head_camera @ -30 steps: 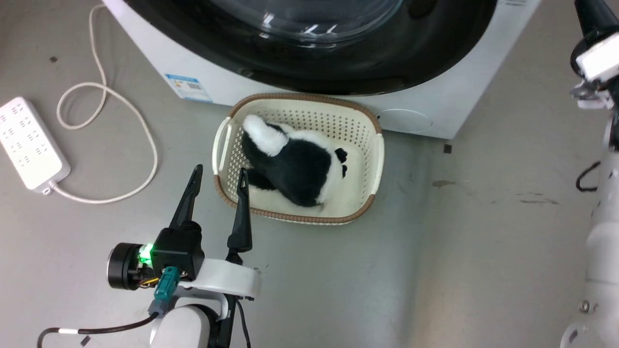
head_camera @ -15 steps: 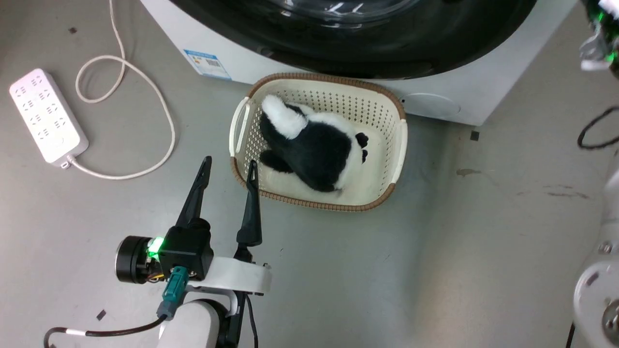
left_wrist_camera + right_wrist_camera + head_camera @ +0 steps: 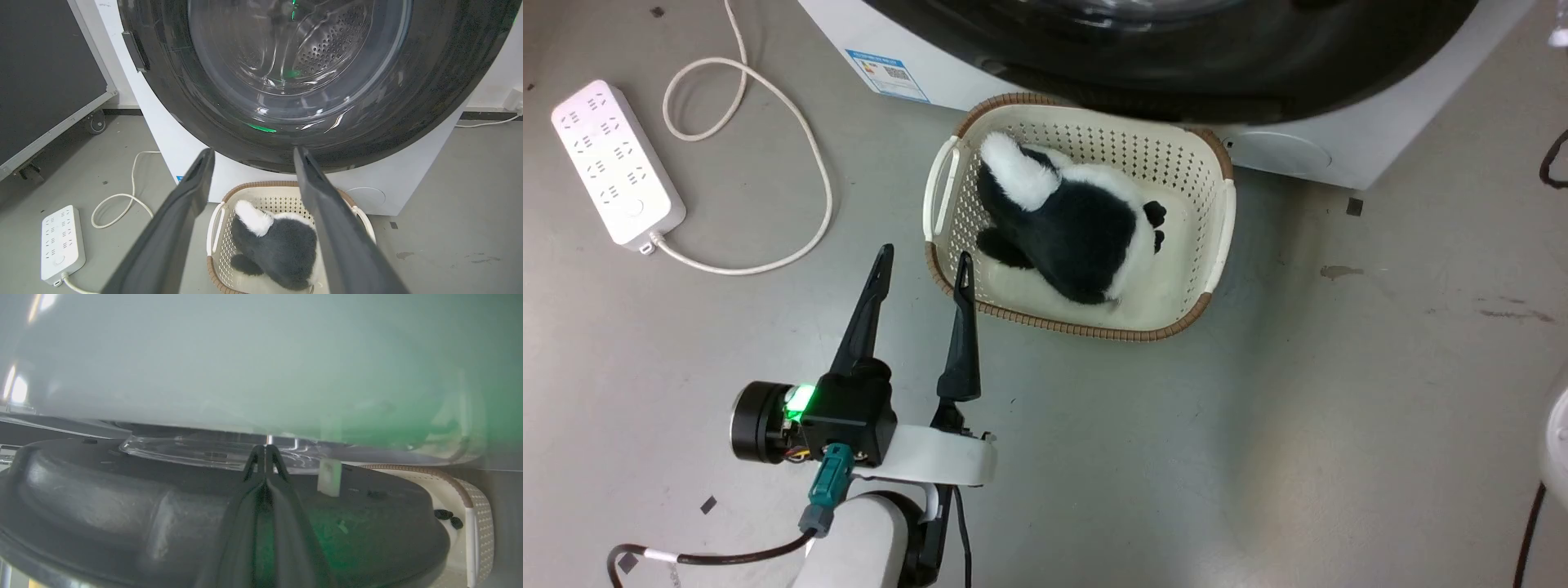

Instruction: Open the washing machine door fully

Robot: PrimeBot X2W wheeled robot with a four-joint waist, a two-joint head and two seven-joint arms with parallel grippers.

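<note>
The washing machine door (image 3: 1217, 73) has a wide glossy black rim and crosses the top of the head view. In the left wrist view the washing machine door (image 3: 429, 102) faces me, with the steel drum seen through its clear glass. My left gripper (image 3: 923, 255) is open and empty above the floor, beside the basket's near left corner; in its own view the left gripper (image 3: 253, 152) points at the door's lower rim, well short of it. My right gripper (image 3: 265, 448) is shut, with its tips at the glass bowl's edge on the door's grey inner side (image 3: 122, 506).
A cream basket (image 3: 1221, 220) holding a black and white plush toy (image 3: 1086, 237) sits on the floor right under the door. A white power strip (image 3: 617, 163) and its looped cable (image 3: 800, 147) lie at the left. A black wheeled case (image 3: 41, 81) stands left of the machine.
The head camera has shifted, sliding the machine and basket up and to the right in the picture. The right wrist has left the top right corner. The left gripper is still open.
</note>
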